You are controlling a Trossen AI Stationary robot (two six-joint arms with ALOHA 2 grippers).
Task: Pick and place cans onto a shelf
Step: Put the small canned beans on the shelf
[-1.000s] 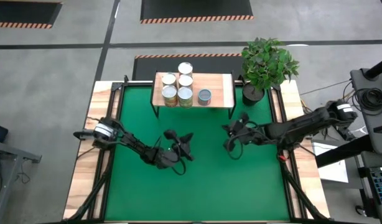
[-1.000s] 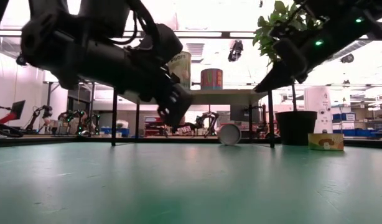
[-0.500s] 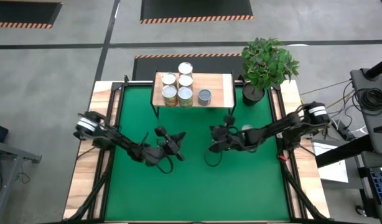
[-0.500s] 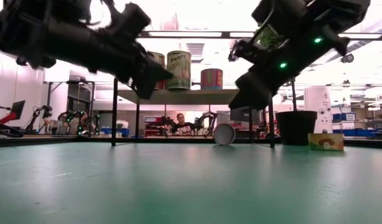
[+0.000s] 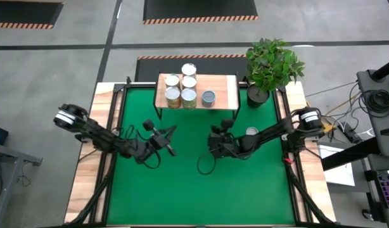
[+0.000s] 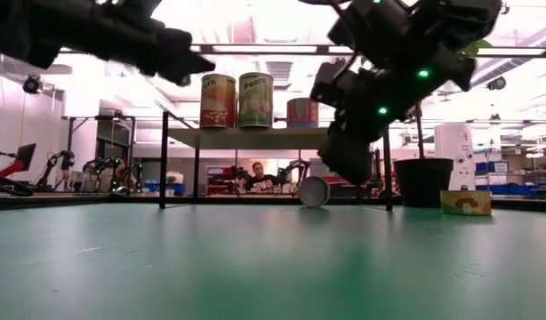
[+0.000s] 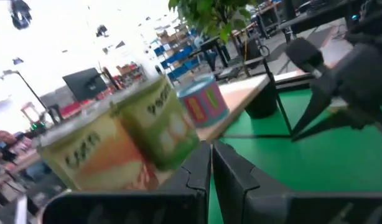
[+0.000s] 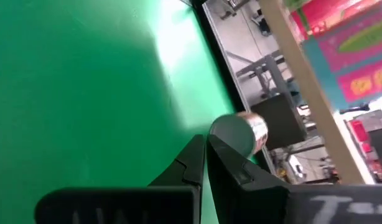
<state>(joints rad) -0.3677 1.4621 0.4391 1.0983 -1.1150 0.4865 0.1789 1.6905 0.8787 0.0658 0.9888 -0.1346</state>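
six cans [image 5: 182, 88] stand clustered on the shelf [image 5: 223, 92] at twelve o'clock on the green table [image 5: 201, 190]. a seventh can [image 5: 251, 132] lies on its side at three o'clock. the right gripper [image 5: 211, 144], jaws pressed together and empty, hovers near it. the left gripper [image 5: 170, 131], likewise closed and empty, hangs toward nine o'clock.

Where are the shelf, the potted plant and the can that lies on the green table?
shelf [image 5: 225, 88]: high view, bare part of the wooden board.
potted plant [image 5: 274, 62]: high view, the leaves.
lying can [image 5: 251, 132]: high view, its round end, beside the right arm.
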